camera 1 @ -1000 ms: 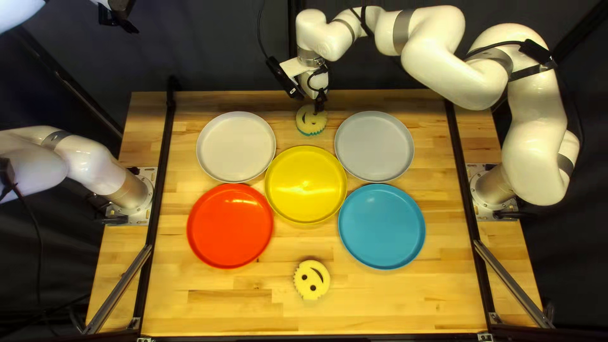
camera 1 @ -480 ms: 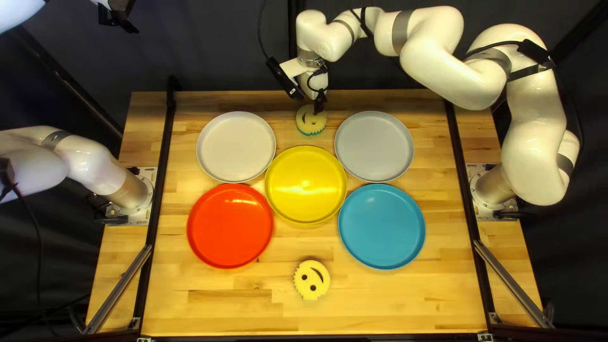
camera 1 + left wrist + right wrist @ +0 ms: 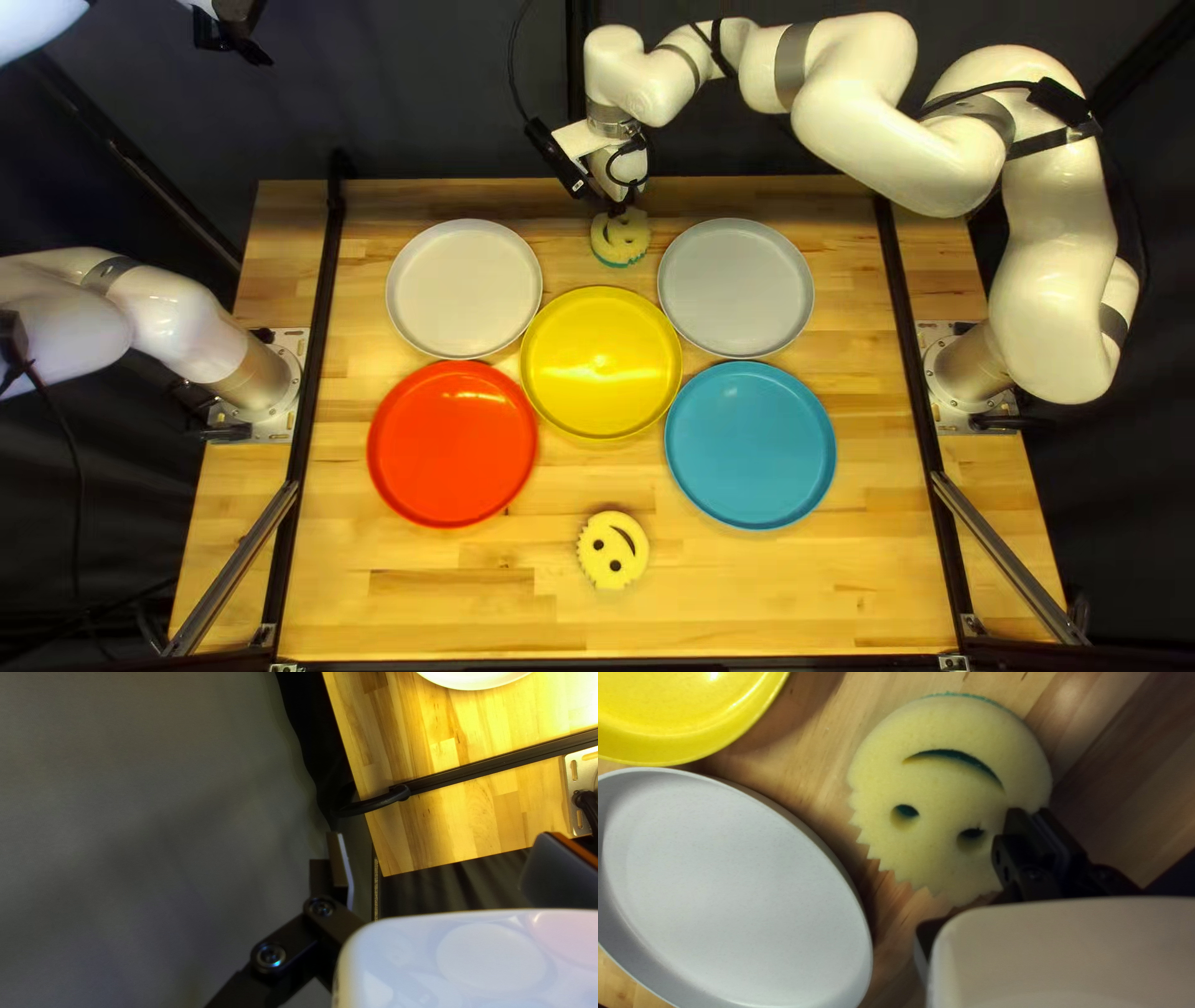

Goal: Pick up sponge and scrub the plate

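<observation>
Wooden worktop below, and look at twelve o'clock of the yellow plate: the right pincer has its fingers close together, nipping the smiley sponge by its rim! Grey plate at two o'clock; left pincer up at ten, spread wide, gripping nothing.

Bright light falls on the table, topped with pale wooden strips, and a dark curtain hangs behind its far edge. More dark cloth shows beyond its sides. Black rails run along the table's left and right, metal bars slanting beside its near corners
</observation>
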Controlling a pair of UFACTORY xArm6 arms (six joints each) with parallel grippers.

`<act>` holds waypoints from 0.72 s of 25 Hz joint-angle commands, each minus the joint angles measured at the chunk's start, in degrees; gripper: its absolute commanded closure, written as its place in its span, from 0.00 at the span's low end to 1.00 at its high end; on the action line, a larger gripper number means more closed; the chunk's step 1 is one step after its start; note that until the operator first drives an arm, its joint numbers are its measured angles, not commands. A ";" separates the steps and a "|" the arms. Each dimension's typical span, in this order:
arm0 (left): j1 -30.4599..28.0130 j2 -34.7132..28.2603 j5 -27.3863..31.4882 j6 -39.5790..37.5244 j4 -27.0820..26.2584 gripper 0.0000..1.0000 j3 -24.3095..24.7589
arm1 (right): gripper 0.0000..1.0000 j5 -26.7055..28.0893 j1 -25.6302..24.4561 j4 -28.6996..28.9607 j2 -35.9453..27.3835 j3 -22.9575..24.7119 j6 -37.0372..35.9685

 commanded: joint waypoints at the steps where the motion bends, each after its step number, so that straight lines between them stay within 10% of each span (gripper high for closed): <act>1: 0.00 0.00 0.00 0.00 0.00 0.00 0.00 | 1.00 3.11 0.05 -1.38 -3.42 0.21 2.19; 10: 0.00 0.00 0.00 0.00 0.00 0.00 0.00 | 1.00 9.75 -0.25 -5.15 -5.43 -1.86 4.53; 18: 0.00 0.00 0.00 0.00 0.00 0.00 0.00 | 1.00 6.80 -0.54 -7.19 -15.81 12.72 9.48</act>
